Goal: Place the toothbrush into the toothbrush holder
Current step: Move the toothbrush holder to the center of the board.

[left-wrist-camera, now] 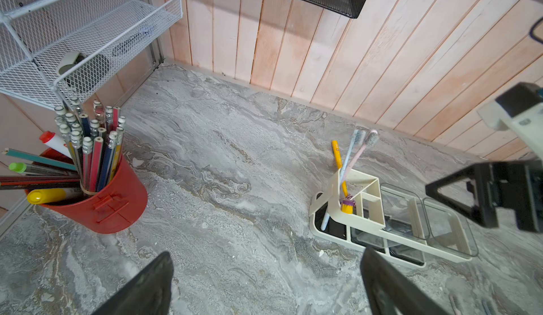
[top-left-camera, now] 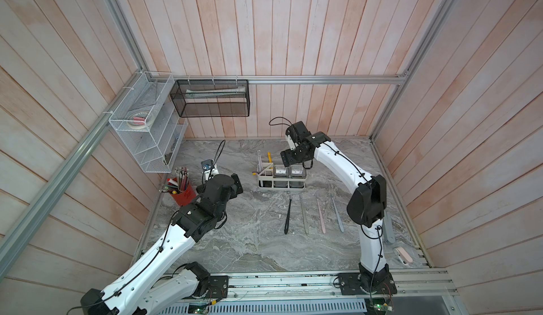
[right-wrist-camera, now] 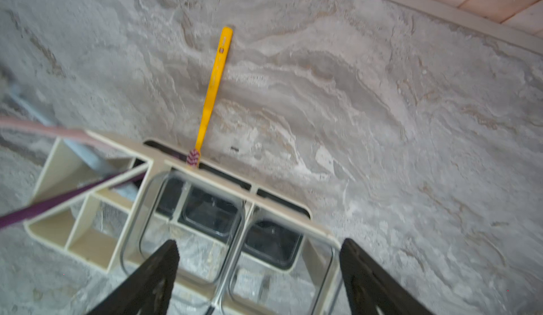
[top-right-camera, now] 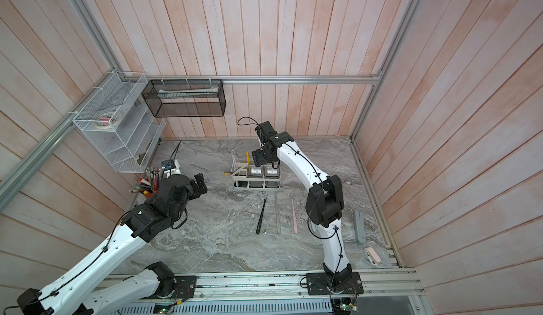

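Note:
The cream toothbrush holder stands at the middle back of the marble table, with two clear cups in a row. A yellow toothbrush leans head-down at its slotted end, beside a pink one and a pale blue one. Several more toothbrushes lie in front of it, among them a black one and a pink one. My right gripper hangs open just above the clear cups, holding nothing. My left gripper is open and empty, left of the holder.
A red cup full of pencils stands at the left edge. A white wire shelf and a black mesh basket hang on the walls. A grey case and a pink object lie at the right.

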Available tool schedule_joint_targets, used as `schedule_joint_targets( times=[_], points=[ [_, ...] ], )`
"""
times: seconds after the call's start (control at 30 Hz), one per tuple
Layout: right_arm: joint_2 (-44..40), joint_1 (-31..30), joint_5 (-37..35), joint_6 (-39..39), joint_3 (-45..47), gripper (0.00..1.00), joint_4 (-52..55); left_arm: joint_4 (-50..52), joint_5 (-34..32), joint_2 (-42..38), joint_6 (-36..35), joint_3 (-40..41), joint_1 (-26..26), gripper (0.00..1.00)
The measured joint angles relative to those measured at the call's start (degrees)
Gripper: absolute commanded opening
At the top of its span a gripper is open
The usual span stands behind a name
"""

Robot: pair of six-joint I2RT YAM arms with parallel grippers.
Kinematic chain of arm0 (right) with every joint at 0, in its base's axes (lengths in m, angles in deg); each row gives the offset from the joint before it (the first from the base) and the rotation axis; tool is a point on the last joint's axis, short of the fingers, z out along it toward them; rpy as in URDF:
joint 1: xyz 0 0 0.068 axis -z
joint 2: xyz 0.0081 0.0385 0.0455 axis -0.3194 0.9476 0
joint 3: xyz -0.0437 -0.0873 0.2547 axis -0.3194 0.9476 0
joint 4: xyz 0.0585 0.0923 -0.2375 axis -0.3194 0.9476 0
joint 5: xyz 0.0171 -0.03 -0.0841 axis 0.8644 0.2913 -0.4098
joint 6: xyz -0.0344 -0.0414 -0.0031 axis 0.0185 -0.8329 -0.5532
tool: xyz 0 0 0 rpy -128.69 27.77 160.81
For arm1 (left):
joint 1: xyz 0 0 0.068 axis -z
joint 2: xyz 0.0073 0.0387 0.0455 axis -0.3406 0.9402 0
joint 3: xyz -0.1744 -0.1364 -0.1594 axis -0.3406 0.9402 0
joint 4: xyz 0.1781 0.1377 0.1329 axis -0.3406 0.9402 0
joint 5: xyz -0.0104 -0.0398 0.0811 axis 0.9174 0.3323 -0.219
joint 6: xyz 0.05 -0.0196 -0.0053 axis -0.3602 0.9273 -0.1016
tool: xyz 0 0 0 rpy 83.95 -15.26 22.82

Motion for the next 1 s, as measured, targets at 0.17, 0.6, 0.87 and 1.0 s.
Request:
schedule_joint_targets(
  times=[0.17, 0.6, 0.87, 1.0],
  points=[
    [-4.17, 0.37, 0.02, -0.11, 5.53, 0.86, -2.19, -0.04, 0.81, 0.00, 0.02, 0.02, -0.07, 1.00],
    [-4.48, -1.73, -4.26, 0.94, 10.19, 0.81, -4.74, -0.02, 0.85, -0.02, 0.76, 1.77, -0.22, 1.00],
    [-9.70, 0.35, -5.95, 3.02, 17.20, 0.78, -6.27, -0.04, 1.14, -0.04, 0.90, 2.14, -0.22, 1.00],
    [-12.20, 1.75, -5.97, 3.50, 19.12, 0.73, -7.43, -0.07, 1.25, -0.04, 0.90, 2.16, -0.22, 1.00]
  ],
)
